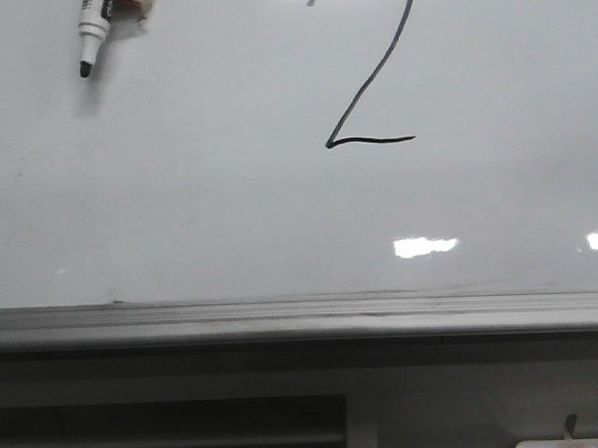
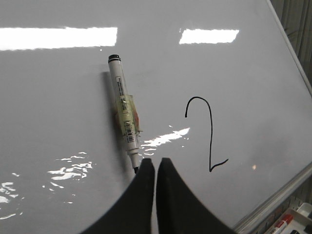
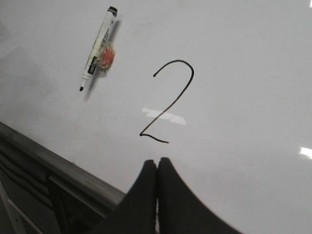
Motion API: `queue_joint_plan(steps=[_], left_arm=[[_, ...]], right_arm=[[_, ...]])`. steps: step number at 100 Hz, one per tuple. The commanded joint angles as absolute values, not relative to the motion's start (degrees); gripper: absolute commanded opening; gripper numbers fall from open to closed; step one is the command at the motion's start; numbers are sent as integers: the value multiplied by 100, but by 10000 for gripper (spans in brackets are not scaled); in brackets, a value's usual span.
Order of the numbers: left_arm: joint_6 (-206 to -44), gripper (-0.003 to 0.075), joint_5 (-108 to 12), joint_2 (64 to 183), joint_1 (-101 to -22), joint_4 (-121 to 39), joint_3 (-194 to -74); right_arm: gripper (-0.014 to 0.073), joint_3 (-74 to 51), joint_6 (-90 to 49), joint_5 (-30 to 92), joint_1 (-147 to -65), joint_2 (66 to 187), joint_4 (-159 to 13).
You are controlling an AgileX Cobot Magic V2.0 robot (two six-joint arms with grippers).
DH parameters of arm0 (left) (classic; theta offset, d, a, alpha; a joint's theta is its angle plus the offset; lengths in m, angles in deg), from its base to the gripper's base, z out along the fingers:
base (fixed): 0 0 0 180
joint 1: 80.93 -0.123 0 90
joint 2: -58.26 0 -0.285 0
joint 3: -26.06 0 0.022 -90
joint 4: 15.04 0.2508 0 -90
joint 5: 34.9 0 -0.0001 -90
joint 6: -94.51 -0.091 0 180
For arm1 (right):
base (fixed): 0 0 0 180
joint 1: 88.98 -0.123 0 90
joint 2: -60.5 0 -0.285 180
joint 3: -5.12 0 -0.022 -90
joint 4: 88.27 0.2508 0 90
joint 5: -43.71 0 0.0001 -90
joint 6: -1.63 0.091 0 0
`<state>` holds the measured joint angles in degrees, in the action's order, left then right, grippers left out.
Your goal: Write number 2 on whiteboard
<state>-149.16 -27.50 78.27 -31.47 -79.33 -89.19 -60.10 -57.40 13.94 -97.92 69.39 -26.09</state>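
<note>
A finished number 2 (image 1: 373, 94) stands in thin black marker line on the whiteboard (image 1: 181, 218), its curved top running out of the front view's upper edge, its long diagonal dropping to a short wavy base; the whole figure shows in both wrist views, hooked top, slanting stroke and flat foot. A white marker pen (image 1: 91, 40) with a black tip lies against the board to the left of the numeral, well apart from it, uncapped, a patch of yellowish and orange tape around its barrel; no end effector holds it. The left end effector (image 2: 155, 163) has its two dark fingers pressed together with nothing between them, their tips back from the board, away from the pen. The right end effector (image 3: 157, 163) is likewise closed on nothing, back from the board, away from the numeral. A grey metal ledge (image 1: 302, 317) runs along the board's lower edge.
</note>
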Motion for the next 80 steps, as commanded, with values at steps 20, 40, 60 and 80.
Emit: queue_joint_plan(steps=[20,40,60,80], left_arm=[[-14862,-20,-2478,7138,-3139,-8298,-8923],[-14862,-20,-2500,7138,-3139,-8465,-8898],[-14862,-20,-2500,7138,-3139,-8465,-8898],[-14862,-20,-2500,7138,-3139,-8465,-8898]], right_arm=[[-53,-6187,-5812,1876,-9749,6727,-2178],[-53,-6213,-5812,1901,-9749,6727,-2178],[-53,-6213,-5812,1901,-9749,6727,-2178],[-53,-6213,-5812,1901,-9749,6727,-2178]])
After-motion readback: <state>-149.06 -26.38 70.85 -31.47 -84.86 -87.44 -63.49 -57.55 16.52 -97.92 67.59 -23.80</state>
